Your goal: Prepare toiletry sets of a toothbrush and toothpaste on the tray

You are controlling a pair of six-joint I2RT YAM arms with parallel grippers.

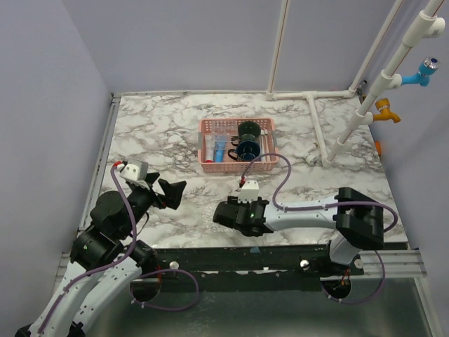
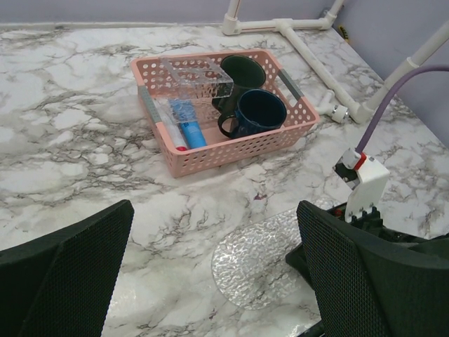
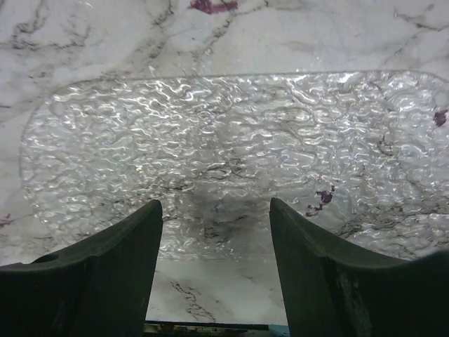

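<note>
The clear, rippled tray (image 3: 224, 140) lies flat on the marble near the front edge, also seen in the left wrist view (image 2: 263, 256). My right gripper (image 3: 214, 203) is open and hangs low over the tray's near rim, holding nothing; from above it sits at front centre (image 1: 219, 214). My left gripper (image 2: 214, 208) is wide open and empty, left of the tray (image 1: 168, 188). The navy mug (image 2: 259, 112), the dark green mug (image 2: 242, 70) and a blue tube (image 2: 188, 125) lie in the pink basket (image 2: 231, 151). I cannot pick out the toothbrush among them.
A clear plastic box (image 2: 200, 78) rests in the basket's back half. White pipes (image 1: 319, 123) run across the back right of the table, with blue and orange taps (image 1: 423, 70) beyond. The right arm's white wrist block and purple cable (image 2: 361, 179) stand beside the tray.
</note>
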